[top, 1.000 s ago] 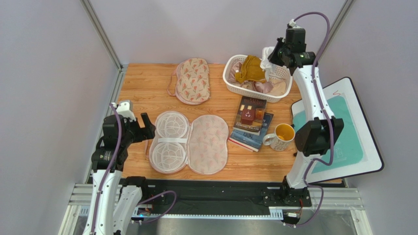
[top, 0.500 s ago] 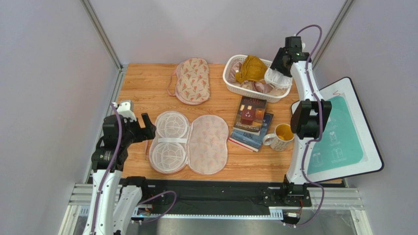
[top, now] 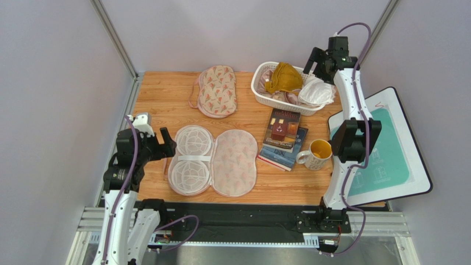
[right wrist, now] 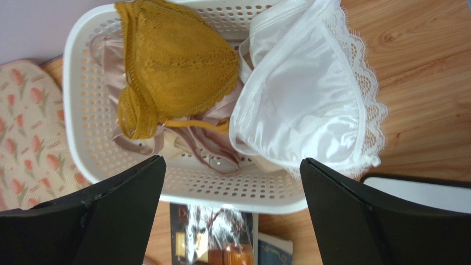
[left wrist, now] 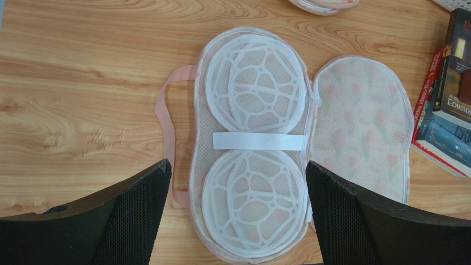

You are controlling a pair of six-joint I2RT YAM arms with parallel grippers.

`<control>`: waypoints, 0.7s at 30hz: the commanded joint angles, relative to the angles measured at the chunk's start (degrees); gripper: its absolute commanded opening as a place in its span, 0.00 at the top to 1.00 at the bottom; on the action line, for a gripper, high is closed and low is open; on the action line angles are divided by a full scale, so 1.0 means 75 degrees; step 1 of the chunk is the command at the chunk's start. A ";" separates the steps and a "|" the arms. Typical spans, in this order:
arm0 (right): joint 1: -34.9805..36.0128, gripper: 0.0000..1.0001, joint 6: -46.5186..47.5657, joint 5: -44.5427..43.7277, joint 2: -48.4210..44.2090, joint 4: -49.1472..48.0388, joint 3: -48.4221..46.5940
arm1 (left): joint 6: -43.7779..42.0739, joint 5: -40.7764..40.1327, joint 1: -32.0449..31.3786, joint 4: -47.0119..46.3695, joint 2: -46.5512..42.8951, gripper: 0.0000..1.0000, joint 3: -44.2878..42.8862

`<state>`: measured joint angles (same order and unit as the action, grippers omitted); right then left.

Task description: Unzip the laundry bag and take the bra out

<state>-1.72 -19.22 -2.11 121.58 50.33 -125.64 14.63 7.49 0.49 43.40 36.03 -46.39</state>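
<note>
From the top camera I see my left gripper [top: 167, 144], fingers apart, just beside the left edge of the laundry bag [top: 213, 160], which lies unzipped and spread flat. My right gripper [top: 319, 59], fingers also apart, hangs above the white bra [top: 316, 91], which is draped over the right end of the basket [top: 260, 93]. My left wrist view has the opened bag straight ahead between the spread fingers, and my right wrist view has the bra ahead between the parted fingers, beside a mustard-yellow garment [right wrist: 171, 61], its lace edge hanging past the basket rim.
</note>
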 commanded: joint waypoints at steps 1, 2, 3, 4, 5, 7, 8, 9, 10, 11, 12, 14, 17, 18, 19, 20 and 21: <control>0.0193 0.00 0.0219 0.0597 -0.1967 -0.0404 0.0824 | -0.0158 0.0185 0.0052 -0.0267 -0.0105 0.04 0.0021; 0.0194 0.00 0.0208 0.0644 -0.2239 -0.0498 0.1117 | -0.0170 0.0197 0.0052 -0.0267 -0.0140 0.04 0.0033; 0.0460 0.01 0.0219 0.0656 -0.2822 -0.0720 0.1781 | -0.0158 0.0209 0.0052 -0.0278 -0.0152 0.04 0.0033; 0.0684 0.01 0.0208 0.0668 -0.3118 -0.0838 0.2124 | -0.0205 0.0337 0.0052 -0.0290 -0.0187 0.04 0.0022; 0.0825 0.01 0.0196 0.0680 -0.3422 -0.0943 0.2452 | -0.0240 0.0431 0.0052 -0.0337 -0.0199 0.04 0.0021; 0.1327 0.02 0.0068 0.0750 -0.4360 -0.1225 0.3507 | -0.0252 0.0513 0.0063 -0.0349 -0.0245 0.05 0.0056; 0.1551 0.02 0.0021 0.0704 -0.4688 -0.1295 0.3916 | -0.0263 0.0537 0.0052 -0.0360 -0.0269 0.05 0.0045; 0.1808 0.02 -0.0049 0.0599 -0.5364 -0.1470 0.4628 | -0.0298 0.0572 0.0052 -0.0372 -0.0304 0.05 0.0080; 0.2391 0.02 -0.0201 0.0482 -0.5695 -0.1565 0.5076 | -0.0322 0.0630 0.0052 -0.0395 -0.0351 0.07 0.0092; 0.2768 0.02 -0.0319 0.0295 -0.6035 -0.1658 0.5452 | -0.0299 0.0631 0.0052 -0.0477 -0.0363 0.08 0.0127; 0.3120 0.02 -0.0459 -0.0032 -0.6630 -0.1845 0.5804 | -0.0310 0.0642 0.0052 -0.0478 -0.0351 0.08 0.0162; 0.4116 0.02 -0.1020 -0.0396 -0.7161 -0.2010 0.6906 | -0.0322 0.0771 0.0063 -0.0489 -0.0304 0.09 0.0150; 0.5195 0.05 -0.1839 -0.0644 -0.8029 -0.2478 0.8382 | -0.0357 0.0865 -0.0007 -0.0536 -0.0316 0.12 0.0139; 0.5685 0.05 -0.1994 -0.0726 -0.8240 -0.2572 0.8641 | -0.0346 0.0796 -0.0053 -0.0536 -0.0327 0.12 0.0150; 0.5945 0.05 -0.2193 -0.1005 -0.8300 -0.2562 0.9049 | -0.0346 0.0574 -0.0321 -0.0536 -0.0339 0.12 0.0162; 0.6168 0.06 -0.2427 -0.1124 -0.8300 -0.2538 0.9204 | -0.0334 0.0479 -0.0428 -0.0525 -0.0339 0.12 0.0150; 0.6565 0.06 -0.2545 -0.1206 -0.8196 -0.2515 0.9345 | -0.0334 0.0444 -0.0510 -0.0525 -0.0351 0.12 0.0150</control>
<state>40.80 -30.02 -4.84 60.14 35.18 -60.58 13.30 11.86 -0.67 41.08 33.89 -45.45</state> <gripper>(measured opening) 0.947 0.879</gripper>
